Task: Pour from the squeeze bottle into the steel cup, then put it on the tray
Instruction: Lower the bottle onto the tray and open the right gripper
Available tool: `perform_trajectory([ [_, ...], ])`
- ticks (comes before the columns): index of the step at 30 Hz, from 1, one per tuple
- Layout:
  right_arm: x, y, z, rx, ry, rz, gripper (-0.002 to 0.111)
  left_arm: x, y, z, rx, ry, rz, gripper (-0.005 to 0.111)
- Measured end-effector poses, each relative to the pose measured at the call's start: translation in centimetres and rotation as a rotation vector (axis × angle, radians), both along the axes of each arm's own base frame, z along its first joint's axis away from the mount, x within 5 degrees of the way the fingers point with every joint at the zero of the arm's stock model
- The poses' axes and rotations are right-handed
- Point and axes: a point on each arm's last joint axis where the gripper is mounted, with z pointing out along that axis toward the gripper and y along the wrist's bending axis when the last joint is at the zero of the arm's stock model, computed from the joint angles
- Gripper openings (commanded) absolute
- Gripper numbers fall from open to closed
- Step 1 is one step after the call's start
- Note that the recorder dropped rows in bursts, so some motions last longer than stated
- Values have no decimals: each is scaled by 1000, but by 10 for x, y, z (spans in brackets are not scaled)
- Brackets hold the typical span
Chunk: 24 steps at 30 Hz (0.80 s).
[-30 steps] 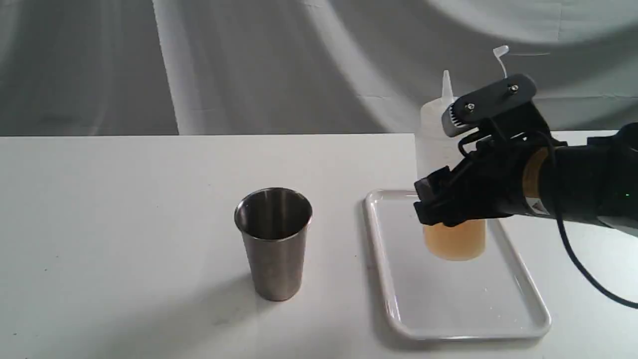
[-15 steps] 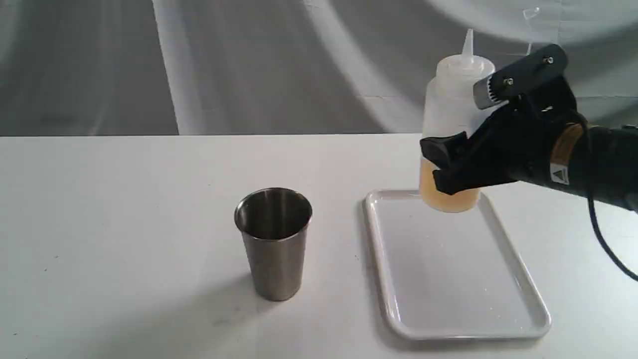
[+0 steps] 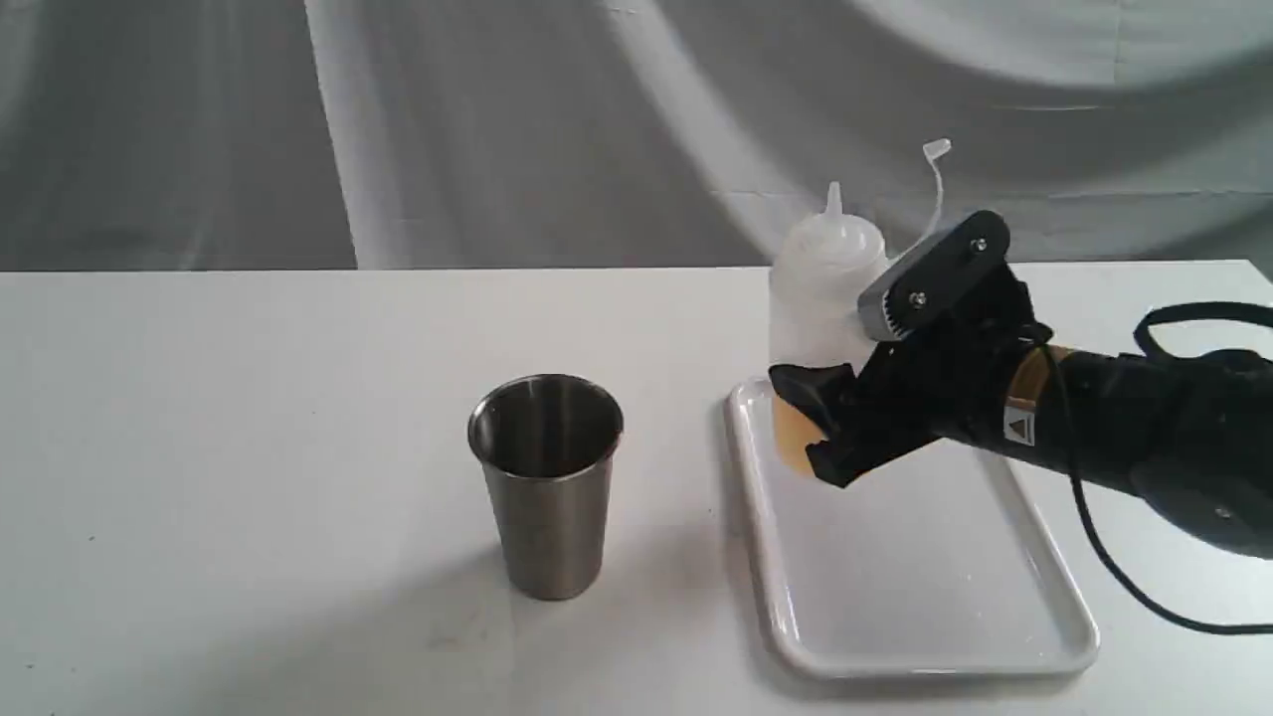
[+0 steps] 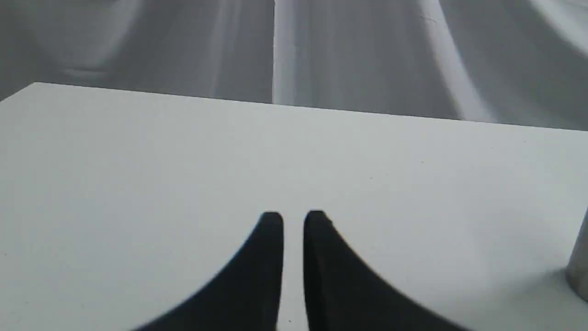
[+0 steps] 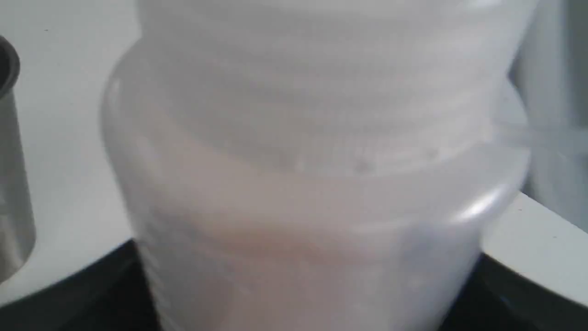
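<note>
The squeeze bottle stands upright in my right gripper, which is shut on its lower body, where amber liquid shows. It is held over the far left part of the white tray, and its base is hidden by the fingers. The tethered cap sticks up behind it. The steel cup stands upright on the table to the left of the tray. In the right wrist view the bottle fills the picture, with the cup at one edge. My left gripper is shut over bare table.
A white table carries everything, with a grey draped backdrop behind it. The right arm's black cable loops over the table to the right of the tray. A sliver of the cup shows at the edge of the left wrist view.
The right gripper carried the bottle left and lower toward the cup. The cup, the tray and the left gripper did not move.
</note>
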Motion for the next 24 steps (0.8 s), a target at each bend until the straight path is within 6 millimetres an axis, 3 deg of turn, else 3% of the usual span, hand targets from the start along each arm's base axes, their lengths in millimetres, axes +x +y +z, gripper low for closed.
perform_trajectory([
  [9, 5, -3, -23, 0, 43, -46, 0, 0, 0, 0, 0, 0, 0, 8],
  [19, 6, -6, -28, -22, 51, -77, 0, 0, 0, 0, 0, 0, 0, 8],
  [24, 7, -8, -39, -12, 88, -103, 0, 0, 0, 0, 0, 0, 0, 8],
])
